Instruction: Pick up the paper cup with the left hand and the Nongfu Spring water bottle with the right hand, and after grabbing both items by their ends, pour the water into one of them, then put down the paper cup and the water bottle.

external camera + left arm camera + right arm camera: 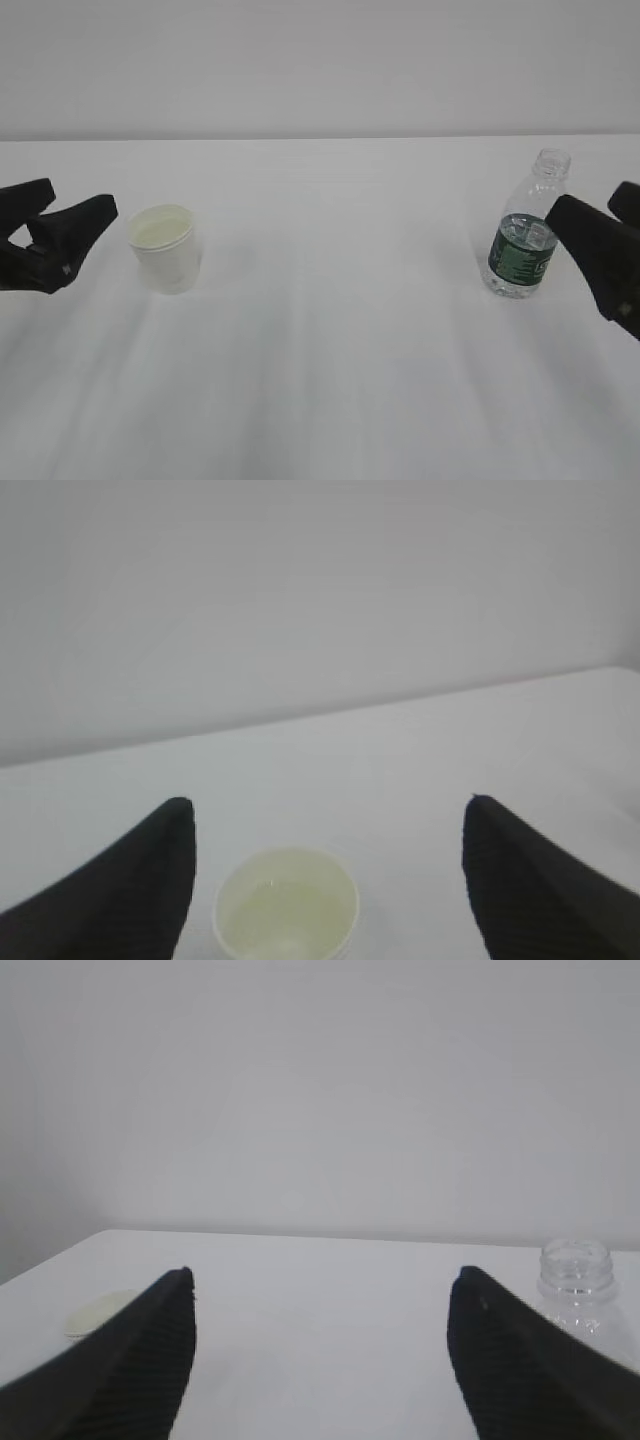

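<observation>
Surface [330,380]: plain white, meeting a pale blank wall [320,60] along a straight back edge.

Cup [166,247]: upright on the surface at left, mouth up, long axis vertical, pale cream inside; in the left wrist view it sits low between the two fingers, clear of both.

Bottle [523,240]: upright at right, capless neck up, long axis vertical, green label band around the lower body.

Left pincer [68,226]: well above the surface, pointing at the cup from the left, just beside it, released, fingers spread.

Right pincer [598,207]: reaching in from the right edge, released; one finger overlaps the bottle's shoulder in the exterior view, contact not determinable.
</observation>
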`<state>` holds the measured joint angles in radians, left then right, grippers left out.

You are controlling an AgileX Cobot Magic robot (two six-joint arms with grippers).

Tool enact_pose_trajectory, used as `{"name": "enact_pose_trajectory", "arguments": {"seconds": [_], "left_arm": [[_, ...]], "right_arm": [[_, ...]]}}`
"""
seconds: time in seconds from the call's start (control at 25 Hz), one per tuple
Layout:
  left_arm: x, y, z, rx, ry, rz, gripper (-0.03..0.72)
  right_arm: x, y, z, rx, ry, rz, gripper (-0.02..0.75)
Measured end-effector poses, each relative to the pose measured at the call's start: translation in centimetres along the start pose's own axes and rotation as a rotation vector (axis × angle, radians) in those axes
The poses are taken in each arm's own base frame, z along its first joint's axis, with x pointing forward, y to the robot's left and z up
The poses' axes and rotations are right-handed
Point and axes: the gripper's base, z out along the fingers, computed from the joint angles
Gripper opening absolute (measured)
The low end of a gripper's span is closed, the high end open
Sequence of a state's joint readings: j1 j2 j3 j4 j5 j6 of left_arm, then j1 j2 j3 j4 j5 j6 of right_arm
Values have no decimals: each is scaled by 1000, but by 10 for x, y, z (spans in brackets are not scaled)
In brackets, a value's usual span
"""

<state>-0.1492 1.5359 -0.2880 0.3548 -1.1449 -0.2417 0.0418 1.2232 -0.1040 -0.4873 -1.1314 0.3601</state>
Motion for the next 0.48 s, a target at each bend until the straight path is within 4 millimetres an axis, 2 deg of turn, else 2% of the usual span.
{"name": "enact_pose_trajectory", "arguments": {"seconds": [0.24, 0.48], "left_arm": [[-32, -7, -15, -5, -92, 48, 594], [-47, -10, -28, -31, -85, -11, 593]], "right_arm": [[-10, 3, -8, 27, -2, -40, 588], [-16, 3, -13, 65, 19, -34, 588]]}}
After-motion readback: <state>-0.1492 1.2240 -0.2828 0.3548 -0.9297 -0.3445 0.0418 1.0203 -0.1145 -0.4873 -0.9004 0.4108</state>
